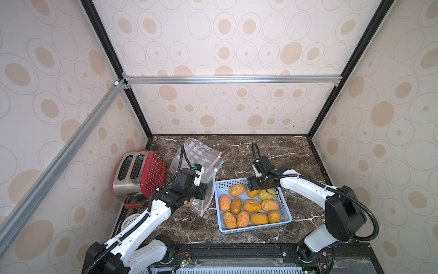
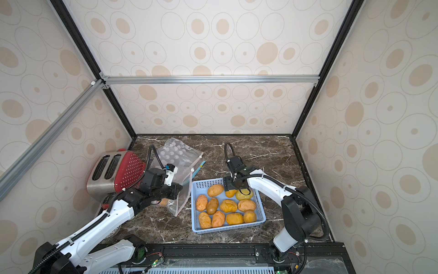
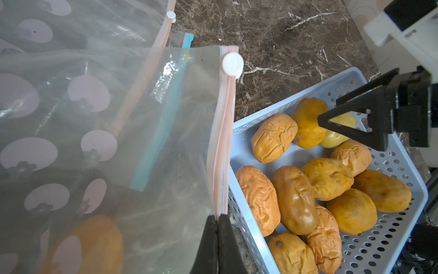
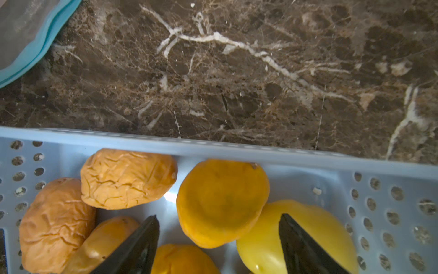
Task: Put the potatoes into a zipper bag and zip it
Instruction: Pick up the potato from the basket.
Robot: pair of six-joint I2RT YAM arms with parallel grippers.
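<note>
One orange potato (image 3: 94, 242) bagged; eleven wrinkly potatoes (image 1: 252, 206) wait in the pale-blue perforated basket (image 1: 256, 227).
My left end effector (image 3: 216, 217) clamps the clear dotted zipper bag (image 3: 118, 118); my right end effector (image 4: 219, 217) hangs spread above them.

You see the potato (image 3: 94, 242) inside the bag (image 3: 118, 106) only as an orange blur through the plastic; in both top views the left arm (image 1: 170, 199) covers nearly all of it. The right gripper (image 1: 262, 188) hides part of the far orange potato (image 1: 252, 193) and the yellow potato (image 1: 266, 195). The white ribbed thing (image 1: 131, 220) under the left arm is half covered and unidentifiable.
</note>
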